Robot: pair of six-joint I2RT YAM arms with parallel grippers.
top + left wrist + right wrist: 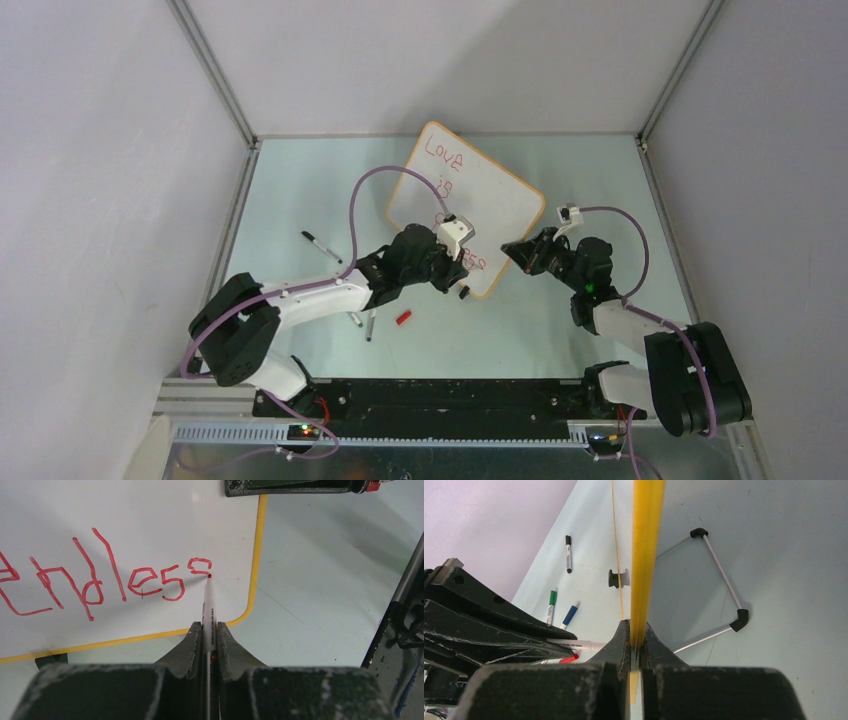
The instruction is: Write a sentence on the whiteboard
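Observation:
The whiteboard point(490, 195) stands tilted at the table's middle, orange-framed. The red sentence reads "Love" point(440, 147) and "is" point(447, 187) on it. The third line, "endless" point(100, 580), shows in part in the left wrist view. My left gripper point(208, 630) is shut on a white red-ink marker point(208, 605). Its tip touches the last "s" point(200, 566) near the board's lower corner. My left gripper point(455, 265) covers part of that line in the top view. My right gripper point(637, 630) is shut on the whiteboard's yellow edge point(646, 555), at the board's right side point(513, 250).
A red cap point(404, 318) lies on the table below the left wrist. A black marker point(321, 246) lies to the left, and a green one point(551, 602) and a blue one point(569, 615) lie nearer. A wire stand point(724, 580) sits behind the board. Walls enclose the table.

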